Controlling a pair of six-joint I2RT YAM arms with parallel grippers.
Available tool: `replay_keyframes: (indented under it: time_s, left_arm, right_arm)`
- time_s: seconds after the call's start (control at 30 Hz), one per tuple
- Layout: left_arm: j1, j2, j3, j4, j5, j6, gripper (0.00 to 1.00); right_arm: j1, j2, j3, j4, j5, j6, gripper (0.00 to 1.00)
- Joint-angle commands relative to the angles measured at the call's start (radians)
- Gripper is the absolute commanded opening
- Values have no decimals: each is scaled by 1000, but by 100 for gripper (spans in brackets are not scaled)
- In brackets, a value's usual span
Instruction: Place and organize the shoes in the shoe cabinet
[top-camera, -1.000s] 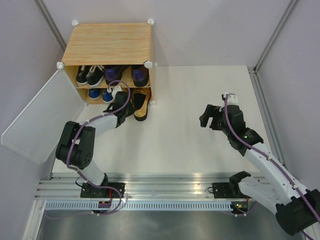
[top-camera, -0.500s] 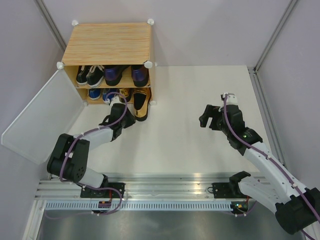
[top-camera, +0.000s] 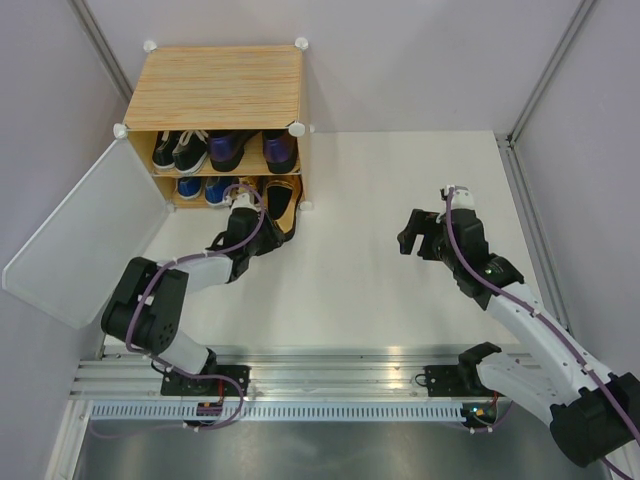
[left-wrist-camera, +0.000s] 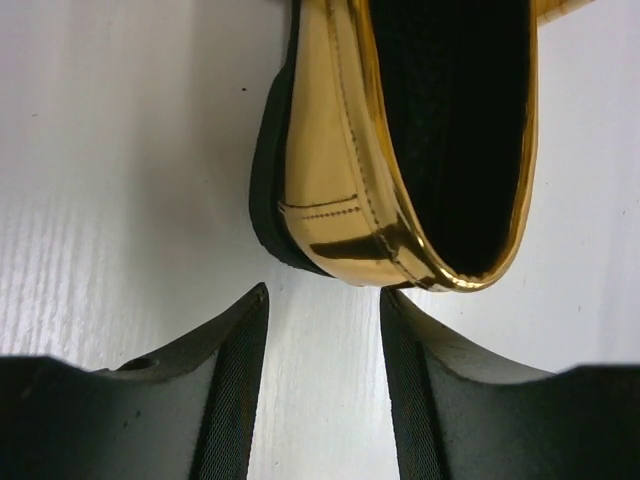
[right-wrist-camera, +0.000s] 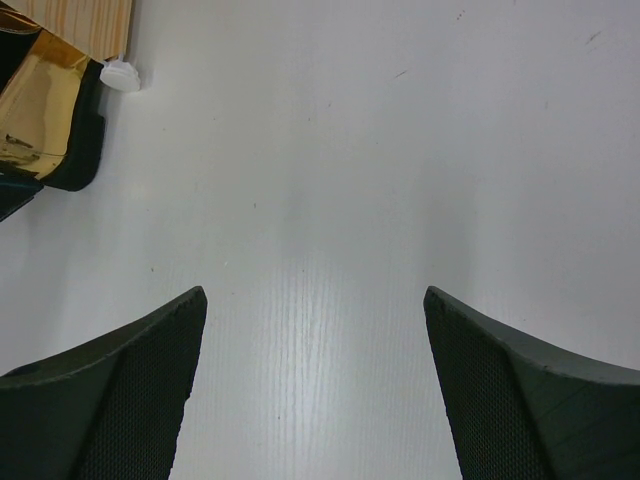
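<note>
The shoe cabinet (top-camera: 218, 87) stands at the back left. Black sneakers (top-camera: 178, 150) and purple heels (top-camera: 250, 148) fill its upper shelf. Blue sneakers (top-camera: 200, 187) and gold heels (top-camera: 280, 203) are on the lower one, the right gold heel's back end sticking out onto the table. My left gripper (top-camera: 265, 232) is open just behind one gold heel (left-wrist-camera: 400, 150). In the left wrist view its jaws (left-wrist-camera: 325, 300) hold nothing, and the heel's back end lies just past the fingertips. My right gripper (top-camera: 408, 240) hangs wide open over bare table (right-wrist-camera: 315, 300), holding nothing.
The cabinet's pale door panel (top-camera: 85, 235) is swung open to the left, beside my left arm. A white corner connector (right-wrist-camera: 118, 75) and the gold heel's end (right-wrist-camera: 40, 110) show at the right wrist view's top left. Grey walls close the table in.
My left gripper has opened and moved over behind the right gold heel. The right arm has not moved.
</note>
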Motion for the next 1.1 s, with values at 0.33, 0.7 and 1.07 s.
replay_keyframes:
  time_s: [0.33,0.7,1.07]
  left_arm:
    - [1,125,266,-51,-90,93,46]
    - [3,190,352,-68,-110,124,47]
    - [7,200,449,-88,-132,164,46]
  right_arm:
    - [-2,16,8,38,-5,-12,92]
    - [-2,21,8,38,0,-12,92]
    - [-2,25,8,36,5,-14,92]
